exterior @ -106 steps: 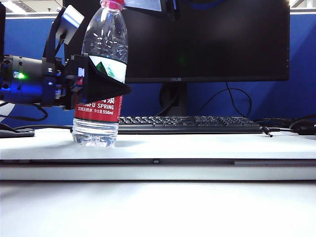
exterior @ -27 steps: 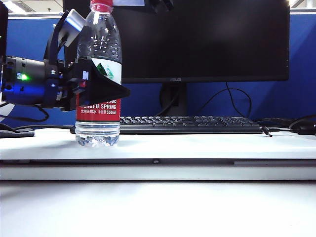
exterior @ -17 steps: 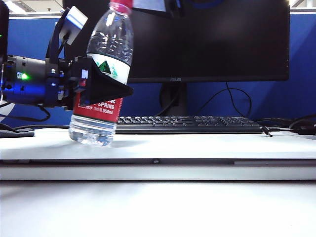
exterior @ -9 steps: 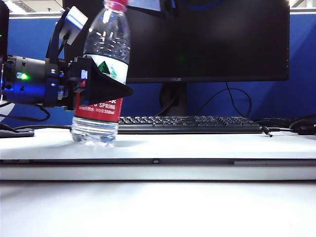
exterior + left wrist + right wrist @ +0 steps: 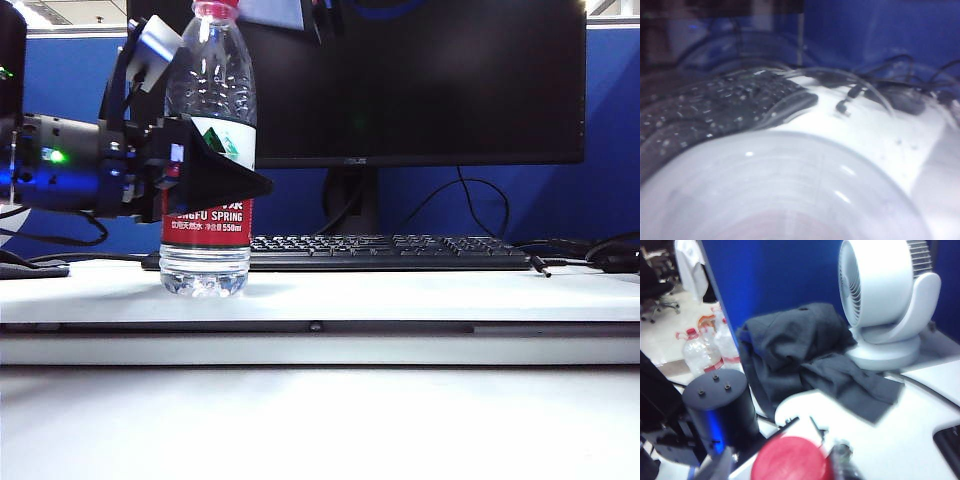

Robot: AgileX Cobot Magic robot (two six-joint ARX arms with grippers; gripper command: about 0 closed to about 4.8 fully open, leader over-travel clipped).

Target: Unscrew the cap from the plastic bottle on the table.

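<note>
The bottle (image 5: 206,170) is back upright on the tabletop (image 5: 400,295), left end effector (image 5: 215,180) clamping its label; right end effector (image 5: 310,12) above the cap (image 5: 215,9), grip unclear.

The clear plastic bottle (image 5: 206,150) stands upright on the white worktop (image 5: 400,295), red-and-white label at mid-body clamped between my left fingers (image 5: 215,180); its red cap (image 5: 215,9) is still on top.
</note>
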